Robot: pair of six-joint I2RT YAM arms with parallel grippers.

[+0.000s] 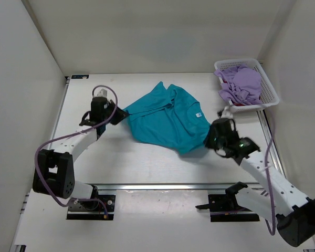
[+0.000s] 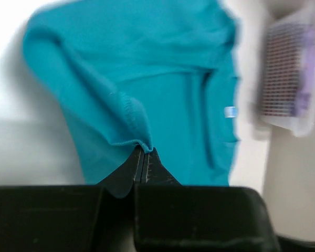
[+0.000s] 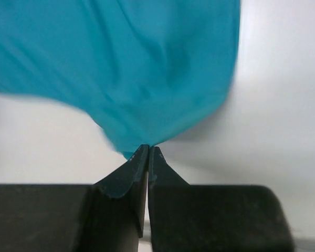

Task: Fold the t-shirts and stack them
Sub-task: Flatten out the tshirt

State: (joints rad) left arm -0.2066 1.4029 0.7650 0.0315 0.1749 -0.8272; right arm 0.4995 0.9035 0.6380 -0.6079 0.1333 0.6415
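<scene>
Teal t-shirt x1, long axis 10-4 o'clock, collar twd 3. Lavender t-shirt x1 in basket at 1 o'clock. L gripper & R gripper each pinched teal cloth.

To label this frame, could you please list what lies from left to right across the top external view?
left gripper → teal t-shirt → right gripper → white basket
</scene>
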